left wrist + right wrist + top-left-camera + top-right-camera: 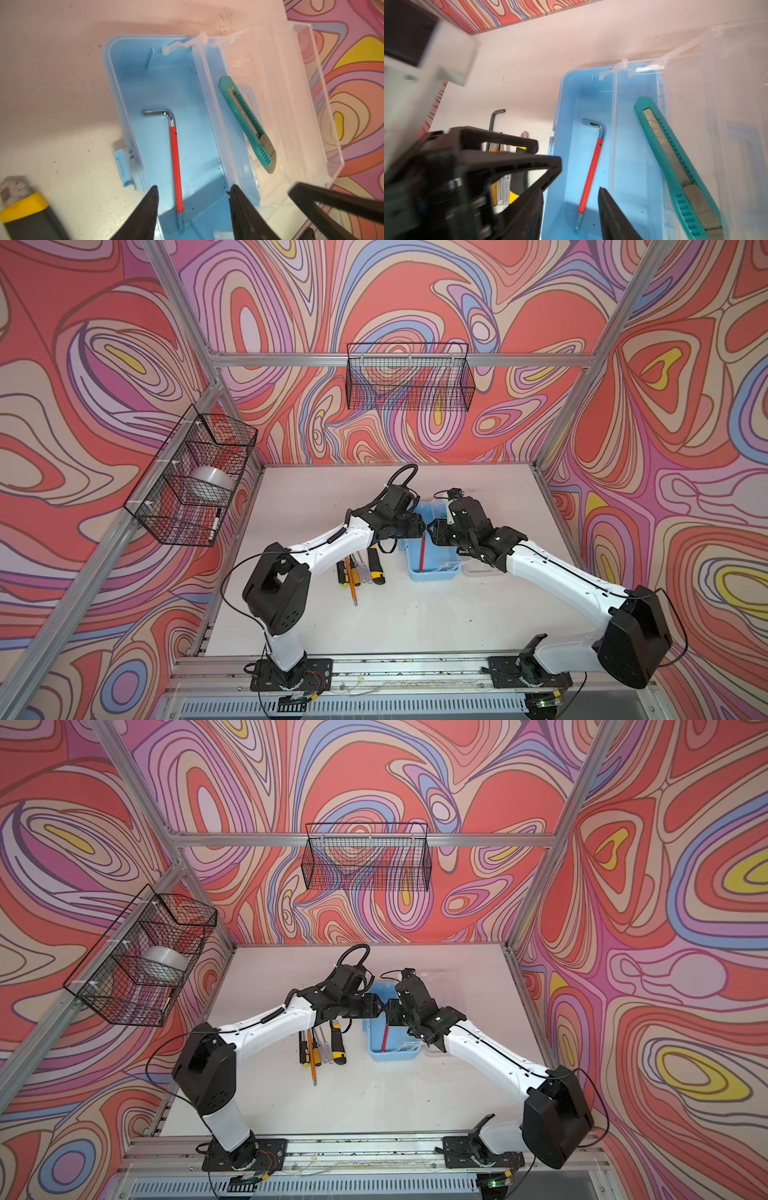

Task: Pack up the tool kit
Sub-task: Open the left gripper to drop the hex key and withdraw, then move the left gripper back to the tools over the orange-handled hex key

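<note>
The white tabletop is seen in both top views, with the left arm and the right arm bent inward so that their wrists almost meet above its middle. Under that meeting point the light-blue box of the tool kit is placed on the tabletop. It is open, and its clear lid is swung out on the side away from the left arm.

A row of tools is laid side by side on the tabletop just beside the box, on the left arm's side. A yellow-and-black utility knife is nearest the box in that row.

The left pincer is held over the box with its jaws spread and nothing between them. The right pincer is likewise spread above the box and grips nothing.

A teal utility knife is seen at the lid side of the box. It rests in the lid, not in the box. A red-sleeved hex key is lying flat on the box floor, apart from the knife.
</note>
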